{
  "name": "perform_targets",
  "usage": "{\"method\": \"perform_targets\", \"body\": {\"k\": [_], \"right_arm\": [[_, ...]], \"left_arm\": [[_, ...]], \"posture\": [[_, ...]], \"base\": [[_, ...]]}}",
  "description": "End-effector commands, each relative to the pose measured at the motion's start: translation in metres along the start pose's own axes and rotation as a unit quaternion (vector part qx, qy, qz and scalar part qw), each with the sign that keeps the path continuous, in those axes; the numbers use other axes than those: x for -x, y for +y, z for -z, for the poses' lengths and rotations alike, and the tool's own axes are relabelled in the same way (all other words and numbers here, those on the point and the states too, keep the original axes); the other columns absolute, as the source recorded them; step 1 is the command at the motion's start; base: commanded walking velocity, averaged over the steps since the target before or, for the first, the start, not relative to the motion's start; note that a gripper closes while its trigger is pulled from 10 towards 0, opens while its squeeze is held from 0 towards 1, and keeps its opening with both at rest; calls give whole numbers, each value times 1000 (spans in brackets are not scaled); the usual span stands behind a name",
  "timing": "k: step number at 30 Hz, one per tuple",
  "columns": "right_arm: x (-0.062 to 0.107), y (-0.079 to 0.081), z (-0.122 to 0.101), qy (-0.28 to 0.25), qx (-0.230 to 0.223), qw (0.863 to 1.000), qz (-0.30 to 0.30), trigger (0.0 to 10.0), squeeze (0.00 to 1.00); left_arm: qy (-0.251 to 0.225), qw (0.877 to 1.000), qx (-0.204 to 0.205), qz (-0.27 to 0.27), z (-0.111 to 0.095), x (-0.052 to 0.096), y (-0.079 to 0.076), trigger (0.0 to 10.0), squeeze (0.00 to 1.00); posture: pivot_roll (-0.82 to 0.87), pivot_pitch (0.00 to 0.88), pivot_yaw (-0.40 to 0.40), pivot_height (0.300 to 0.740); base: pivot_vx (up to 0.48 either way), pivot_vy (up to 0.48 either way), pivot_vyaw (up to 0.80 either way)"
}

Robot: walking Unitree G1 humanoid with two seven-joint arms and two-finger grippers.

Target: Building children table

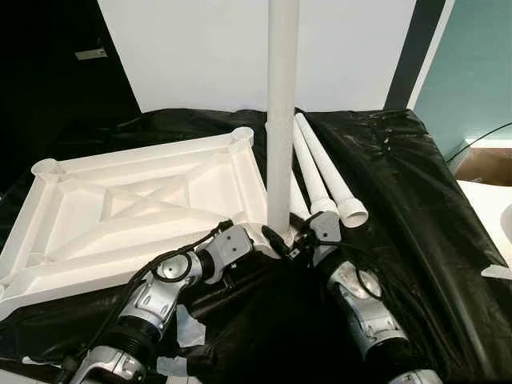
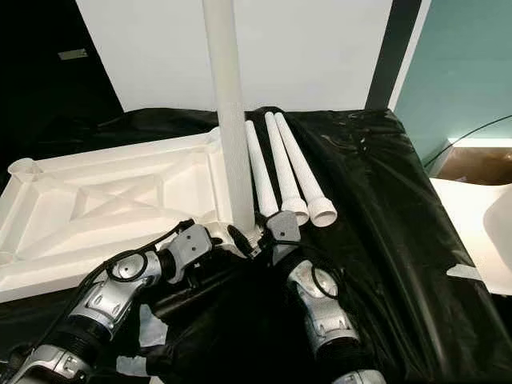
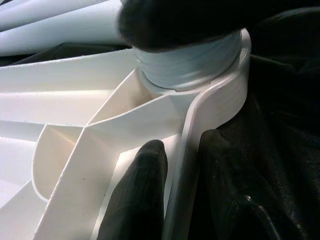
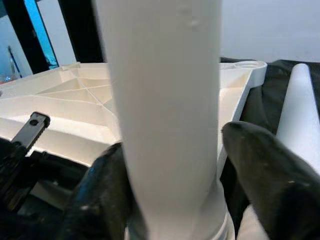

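Note:
The white tabletop (image 1: 136, 200) lies upside down on a black sheet, ribs facing up. One white leg (image 1: 282, 120) stands upright in its near right corner socket (image 3: 200, 75). My right gripper (image 1: 290, 240) is shut on the base of that leg (image 4: 165, 100), a black finger (image 4: 265, 180) on each side. My left gripper (image 1: 262, 238) is at the same corner. It is shut on the tabletop's rim (image 3: 182, 165), with one finger (image 3: 140, 190) inside the rim. Three loose legs (image 1: 324, 172) lie side by side just right of the upright one.
The black sheet (image 1: 400, 200) covers the work surface and falls away at the right. A cardboard box (image 1: 488, 164) and a white object (image 1: 492, 212) stand at the far right. White scraps (image 1: 188, 328) lie by my left arm. A white panel (image 1: 200, 48) rises behind.

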State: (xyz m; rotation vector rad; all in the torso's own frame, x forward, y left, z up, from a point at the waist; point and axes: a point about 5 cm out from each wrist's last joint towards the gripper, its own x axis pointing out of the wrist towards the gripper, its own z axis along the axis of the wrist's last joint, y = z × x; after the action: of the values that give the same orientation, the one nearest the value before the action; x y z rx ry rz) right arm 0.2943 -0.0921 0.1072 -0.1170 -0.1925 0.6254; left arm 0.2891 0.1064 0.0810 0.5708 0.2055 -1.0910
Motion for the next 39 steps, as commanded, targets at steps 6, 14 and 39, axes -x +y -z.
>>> {"method": "perform_targets", "body": {"k": [6,14,39], "right_arm": [[-11,-25,-9,19,2,997,-79,10000,0],[-14,-35,-2,103,5,969,-226,5608,0],[8,-25,-4,3,-13,1000,24,0,0]], "left_arm": [[53,994,28,92,27,-5,-36,10000,0],[52,994,28,90,25,-6,-35,10000,0],[52,995,30,86,25,-3,-35,10000,0]], "posture": [[71,0,27,740],[78,0,23,740],[87,0,20,740]], "base": [[0,0,0],[0,0,0],[0,0,0]]}}
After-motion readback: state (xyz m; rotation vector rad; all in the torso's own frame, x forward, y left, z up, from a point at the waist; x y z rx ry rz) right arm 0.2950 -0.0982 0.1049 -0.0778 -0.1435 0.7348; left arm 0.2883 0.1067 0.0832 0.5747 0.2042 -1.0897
